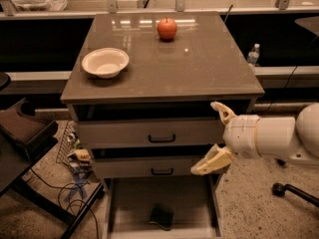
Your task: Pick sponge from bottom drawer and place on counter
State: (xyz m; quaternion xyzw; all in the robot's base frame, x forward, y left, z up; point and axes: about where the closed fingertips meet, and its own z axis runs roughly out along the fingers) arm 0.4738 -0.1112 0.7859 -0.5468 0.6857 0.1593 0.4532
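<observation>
The sponge (161, 217), a small dark pad, lies on the pale floor of the bottom drawer (130, 203), which is pulled out at the foot of the cabinet. My gripper (213, 139) reaches in from the right, in front of the right ends of the two upper drawers and well above the sponge. Its two cream fingers (210, 162) are spread wide apart and hold nothing. The glossy grey-brown counter (199, 66) tops the cabinet.
A cream bowl (105, 62) sits at the counter's left and a red apple (167, 28) at its back. Two upper drawers with black handles (161, 139) are slightly open. Cables and clutter (75, 163) lie left of the cabinet. A water bottle (253, 55) stands at the right.
</observation>
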